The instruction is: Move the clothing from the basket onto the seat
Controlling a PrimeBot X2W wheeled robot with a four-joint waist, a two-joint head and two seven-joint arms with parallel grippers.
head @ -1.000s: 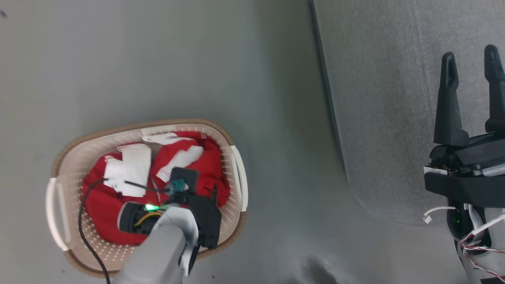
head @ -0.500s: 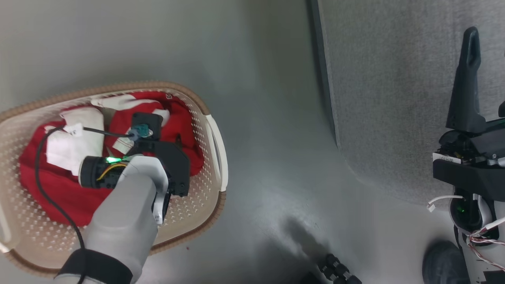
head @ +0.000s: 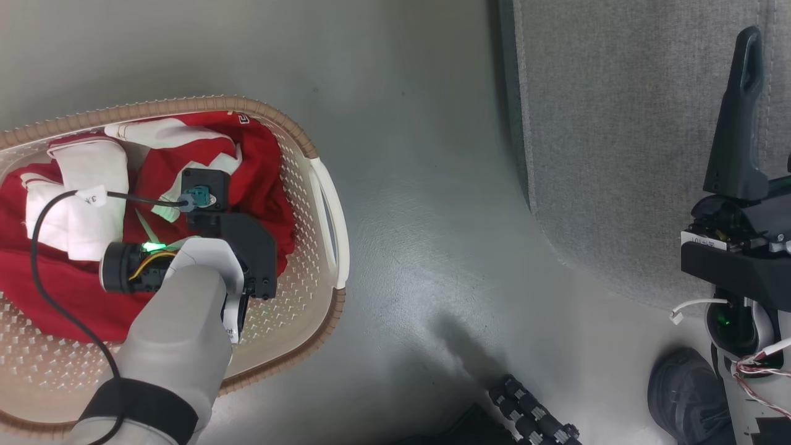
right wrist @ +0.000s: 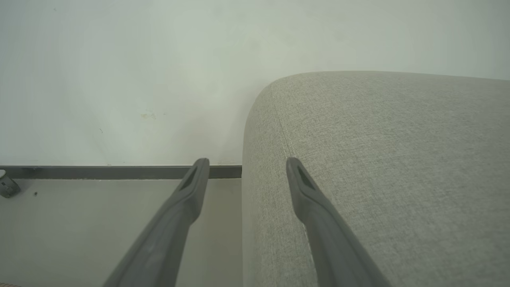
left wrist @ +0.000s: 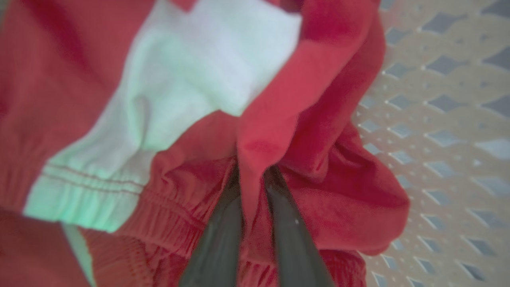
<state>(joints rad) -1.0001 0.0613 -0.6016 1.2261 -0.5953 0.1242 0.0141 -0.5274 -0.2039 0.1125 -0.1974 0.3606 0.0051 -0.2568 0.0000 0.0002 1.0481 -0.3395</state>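
Note:
Red clothing with white stripes (head: 262, 154) lies heaped in the cream basket (head: 330, 210) on the floor at the left of the head view. My left arm (head: 185, 309) reaches down into the basket, and its wrist hides the fingers there. In the left wrist view my left gripper (left wrist: 252, 175) is shut on an upright fold of the red clothing (left wrist: 271, 119), with the basket's holed wall (left wrist: 438, 119) to the right. The grey seat (head: 618, 154) fills the upper right. My right gripper (right wrist: 245, 163) stands open and holds nothing, above the seat's rounded corner (right wrist: 358, 159); one of its fingers (head: 738, 123) rises at the right edge.
Bare grey floor (head: 420, 185) separates the basket from the seat. A black ribbed part (head: 531, 417) and a dark rounded object (head: 680, 395) sit at the bottom right. A pale wall with a dark baseboard (right wrist: 99, 172) stands behind the seat.
The head camera has shifted, so the basket sits further left and higher in view. My left gripper has sunk into the heap and closed on a fold of red fabric. The right gripper stays open.

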